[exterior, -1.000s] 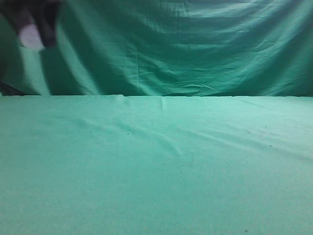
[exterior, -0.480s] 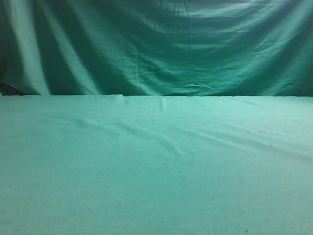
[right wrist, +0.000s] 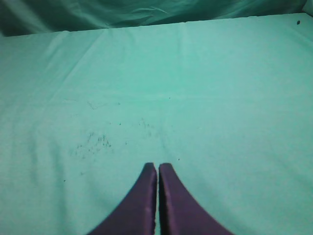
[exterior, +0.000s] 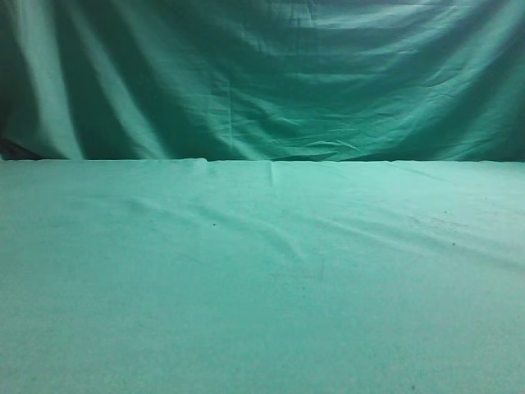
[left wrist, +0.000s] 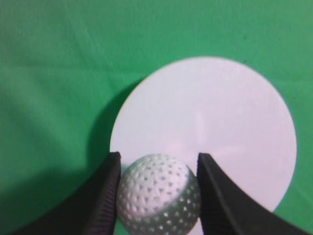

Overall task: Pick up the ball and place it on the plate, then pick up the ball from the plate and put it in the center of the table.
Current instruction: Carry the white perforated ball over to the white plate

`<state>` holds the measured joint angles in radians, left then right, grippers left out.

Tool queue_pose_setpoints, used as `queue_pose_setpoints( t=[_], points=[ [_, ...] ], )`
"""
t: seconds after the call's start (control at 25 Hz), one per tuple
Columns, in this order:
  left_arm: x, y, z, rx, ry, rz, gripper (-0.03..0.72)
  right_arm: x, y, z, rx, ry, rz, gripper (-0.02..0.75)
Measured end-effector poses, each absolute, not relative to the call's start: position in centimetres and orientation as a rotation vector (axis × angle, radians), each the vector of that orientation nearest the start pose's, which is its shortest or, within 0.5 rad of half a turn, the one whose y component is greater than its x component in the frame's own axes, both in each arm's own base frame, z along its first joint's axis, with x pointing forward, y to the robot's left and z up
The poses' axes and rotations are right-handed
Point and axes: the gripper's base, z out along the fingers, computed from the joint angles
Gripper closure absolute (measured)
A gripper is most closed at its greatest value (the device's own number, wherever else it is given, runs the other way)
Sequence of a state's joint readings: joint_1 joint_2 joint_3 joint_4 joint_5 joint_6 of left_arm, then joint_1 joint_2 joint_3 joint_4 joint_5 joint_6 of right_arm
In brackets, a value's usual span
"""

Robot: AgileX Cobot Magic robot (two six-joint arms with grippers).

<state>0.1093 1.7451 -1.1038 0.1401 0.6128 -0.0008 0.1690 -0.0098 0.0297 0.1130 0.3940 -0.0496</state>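
In the left wrist view my left gripper (left wrist: 157, 164) is shut on a white dimpled ball (left wrist: 159, 193), with both dark fingers pressed against its sides. It holds the ball above the near edge of a round white plate (left wrist: 220, 117) that lies on the green cloth. In the right wrist view my right gripper (right wrist: 157, 169) is shut and empty, its two dark fingers together just above the bare green cloth. The exterior view shows neither gripper, ball nor plate.
The green cloth (exterior: 262, 271) covers the table, with shallow wrinkles across the middle. A green drape (exterior: 271, 74) hangs behind the table's far edge. Small dark specks (right wrist: 93, 142) mark the cloth ahead of the right gripper.
A dark arm holding something pale stood at the top left of the exterior view one second ago. It has left that view, and nothing else there has changed.
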Motion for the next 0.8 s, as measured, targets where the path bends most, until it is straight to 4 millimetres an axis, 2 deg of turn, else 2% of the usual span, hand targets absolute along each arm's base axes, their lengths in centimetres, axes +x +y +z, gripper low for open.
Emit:
queue_pose_setpoints(
  t=[0.48, 0.68, 0.72, 0.8],
  points=[
    [34.86, 4.56, 19.75, -0.004, 2.705, 0.178, 0.393, 5.07, 1.27, 16.86, -0.138, 1.895, 0.193, 0.738],
    [34.91, 4.48, 19.77, -0.019, 2.699, 0.163, 0.184, 5.07, 1.27, 16.86, -0.138, 1.895, 0.193, 0.738],
    [34.93, 4.39, 19.84, -0.04, 2.703, 0.142, 0.16, 5.07, 1.27, 16.86, -0.138, 1.895, 0.193, 0.738],
    [35.26, 4.12, 20.54, -0.088, 2.707, 0.095, 0.174, 5.07, 1.27, 16.86, -0.138, 1.895, 0.193, 0.738]
  ],
)
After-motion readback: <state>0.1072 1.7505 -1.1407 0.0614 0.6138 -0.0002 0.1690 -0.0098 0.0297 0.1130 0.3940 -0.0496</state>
